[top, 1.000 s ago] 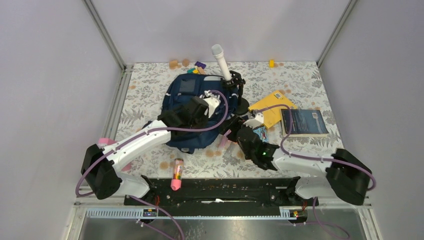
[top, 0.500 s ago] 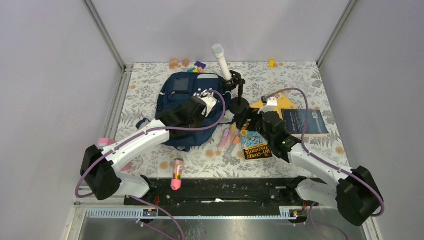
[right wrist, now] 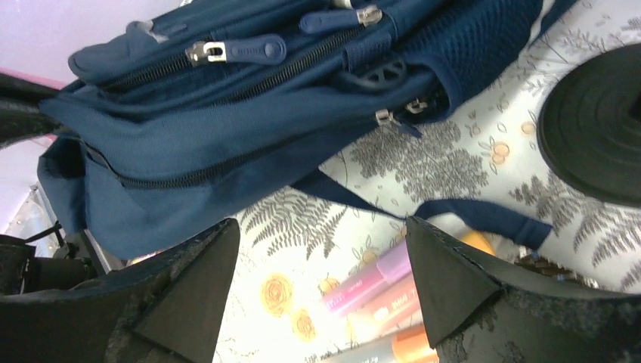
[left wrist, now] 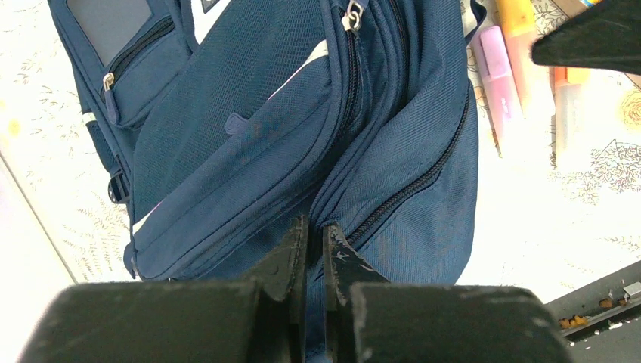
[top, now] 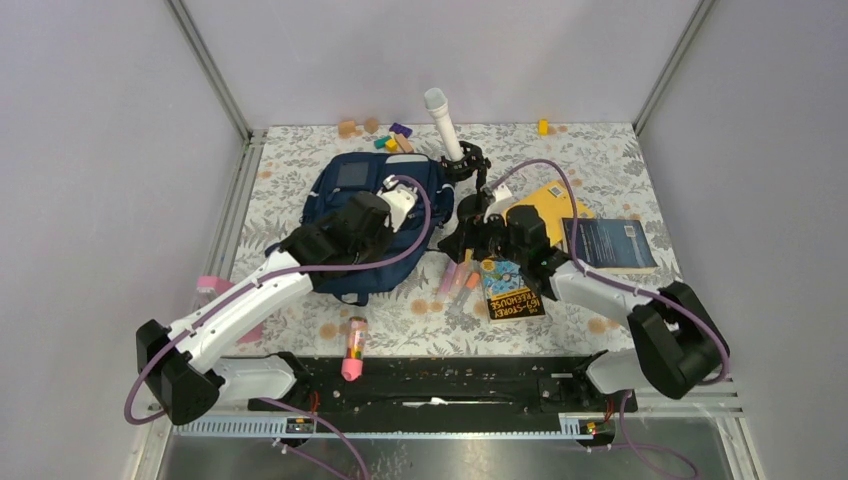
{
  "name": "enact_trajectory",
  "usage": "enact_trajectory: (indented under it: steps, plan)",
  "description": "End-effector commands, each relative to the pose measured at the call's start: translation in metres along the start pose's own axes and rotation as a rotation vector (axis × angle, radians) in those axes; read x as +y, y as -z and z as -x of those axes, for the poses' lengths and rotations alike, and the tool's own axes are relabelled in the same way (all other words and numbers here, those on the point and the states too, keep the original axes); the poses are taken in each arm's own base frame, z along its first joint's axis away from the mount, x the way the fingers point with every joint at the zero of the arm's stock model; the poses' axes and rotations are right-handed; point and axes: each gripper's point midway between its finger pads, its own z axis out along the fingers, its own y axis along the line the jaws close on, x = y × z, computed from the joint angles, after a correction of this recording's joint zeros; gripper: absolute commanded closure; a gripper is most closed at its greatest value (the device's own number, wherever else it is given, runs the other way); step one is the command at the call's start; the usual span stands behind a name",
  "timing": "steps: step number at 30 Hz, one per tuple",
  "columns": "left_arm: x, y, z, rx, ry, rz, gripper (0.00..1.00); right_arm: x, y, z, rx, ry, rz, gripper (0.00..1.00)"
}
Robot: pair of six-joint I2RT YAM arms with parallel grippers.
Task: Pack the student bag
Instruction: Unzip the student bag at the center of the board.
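Hovering spread wide, right gripper (right wrist: 321, 227) faces the zippered side of the student bag (top: 335, 205), lying flat left of centre on the table (top: 600, 150). Farther in, left gripper (left wrist: 315, 227) sits pressed together at a seam fold. Likely soft, floppy cloth; zipper pulls (right wrist: 257, 51) look best to pinch.

Shows plain lilac-grey walls (top: 100, 150) on three sides, joined by aluminium posts (top: 210, 70) in the back corners. Carries a white fern-and-flower print across the tabletop (top: 620, 160). Ends nearest the camera in a black rail (top: 440, 375) above a grey metal ledge (top: 450, 455). Lit softly and evenly.
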Motion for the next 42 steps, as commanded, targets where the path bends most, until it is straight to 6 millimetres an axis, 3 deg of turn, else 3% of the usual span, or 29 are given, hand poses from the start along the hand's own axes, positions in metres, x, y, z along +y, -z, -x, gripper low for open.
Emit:
enact_trajectory:
  steps: [1,5,13,25,31,35,42]
  plan:
    - [0.021,0.023,0.039,-0.153,0.065,0.069,1.0,0.02,-0.02,0.04,-0.084,0.025,0.107,0.15]
    - [0.021,0.029,0.044,-0.199,0.098,0.06,1.0,0.008,-0.041,0.037,-0.065,-0.004,0.1,0.18]
    - [0.035,0.037,0.047,-0.234,0.138,0.123,1.0,-0.004,-0.063,0.029,-0.052,-0.025,0.107,0.22]
    - [0.04,0.047,0.049,-0.269,0.135,0.105,1.0,-0.011,-0.079,0.041,-0.075,0.005,0.16,0.28]
    - [0.038,0.048,0.049,-0.272,0.132,0.091,1.0,-0.003,-0.09,0.048,-0.062,0.058,0.254,0.32]
    - [0.04,0.047,0.048,-0.268,0.132,0.095,1.0,0.002,-0.094,0.057,-0.069,0.073,0.292,0.39]
    - [0.04,0.046,0.047,-0.264,0.135,0.091,1.0,0.0,-0.098,0.052,-0.054,0.072,0.296,0.53]
